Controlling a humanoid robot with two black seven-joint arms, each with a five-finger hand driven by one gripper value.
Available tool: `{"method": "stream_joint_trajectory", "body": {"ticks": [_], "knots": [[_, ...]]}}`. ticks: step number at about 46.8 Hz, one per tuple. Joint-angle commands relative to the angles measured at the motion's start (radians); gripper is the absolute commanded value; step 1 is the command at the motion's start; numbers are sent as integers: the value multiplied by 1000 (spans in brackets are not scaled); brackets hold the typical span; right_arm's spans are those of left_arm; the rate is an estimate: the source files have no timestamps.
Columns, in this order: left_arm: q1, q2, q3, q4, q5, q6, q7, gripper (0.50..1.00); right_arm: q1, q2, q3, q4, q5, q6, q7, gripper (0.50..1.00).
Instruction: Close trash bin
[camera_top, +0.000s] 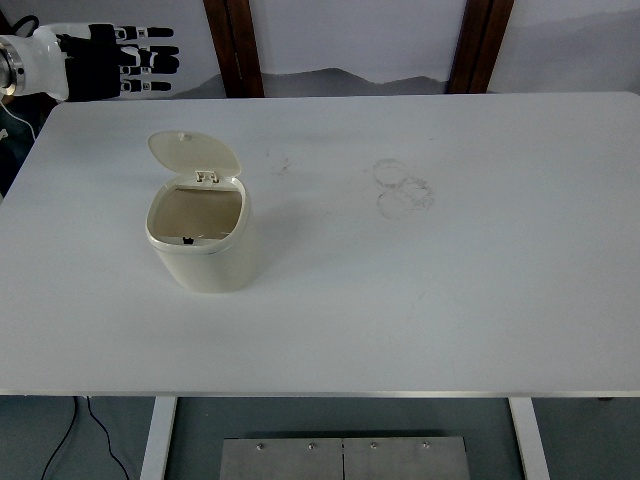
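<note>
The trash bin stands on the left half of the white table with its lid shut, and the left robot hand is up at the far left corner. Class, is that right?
Not quite. The head view shows the trash bin with its lid open, tipped back on its hinge. The rest holds: it stands on the left half of the white table, and the left robot hand is at the far left corner.

Setting: a robot test room or lab, not a home. Evidence: a large plain white rectangular table (420, 300) on white metal legs (158, 438), its top bare apart from faint grey ring-shaped scuff marks (402, 186) and one small cream plastic trash bin with a hinged lid (198, 222). Beyond the far edge, a pale wall with two dark brown wooden uprights (232, 45). Under the table, a grey floor, a riveted grey metal plate (343, 458) and a loose black cable (88, 425). A black five-fingered robot hand with a white wrist cuff (105, 60) enters at top left.
</note>
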Motion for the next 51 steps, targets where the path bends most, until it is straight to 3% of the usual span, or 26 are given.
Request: {"method": "stream_joint_trajectory", "body": {"ticks": [1,20,32,51], "knots": [[-45,-3,70,-17,0,-1,11,1000,1,0,0,0,0,0,0,995],[-126,-12,116,-81,5,-24,35,1000,1,0,0,0,0,0,0,995],[-235,-8,286,-142,5,-38,51,1000,1,0,0,0,0,0,0,995],[-292,2,325,-188,3,-49,74,1000,1,0,0,0,0,0,0,995]]}}
